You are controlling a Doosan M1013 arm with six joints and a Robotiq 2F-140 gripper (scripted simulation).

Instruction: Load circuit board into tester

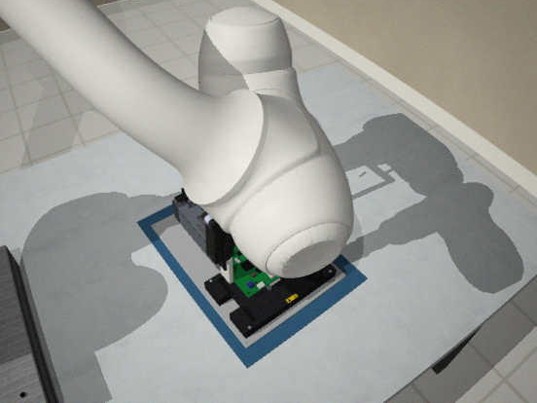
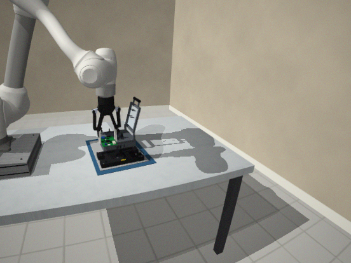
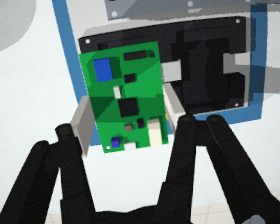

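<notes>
The green circuit board [image 3: 125, 100] sits between my gripper's [image 3: 126, 112] two grey finger pads, which press on its long edges. I hold it face up, just above the black tray [image 3: 200, 66] and partly over the tray's left edge. The board also shows in the exterior view [image 2: 109, 141] and, half hidden by the arm, in the top view [image 1: 250, 276]. The black tray [image 2: 122, 157] lies in front of the grey tester [image 2: 124, 139]. The tester's lid [image 2: 132, 115] stands open and upright. The arm hides most of the tester in the top view [image 1: 192, 218].
Tray and tester stand on a grey plate framed in blue [image 1: 253, 352]. The robot's dark base block [image 2: 19, 155] is at the table's left end. The table's front edge and a wall on the right bound the area.
</notes>
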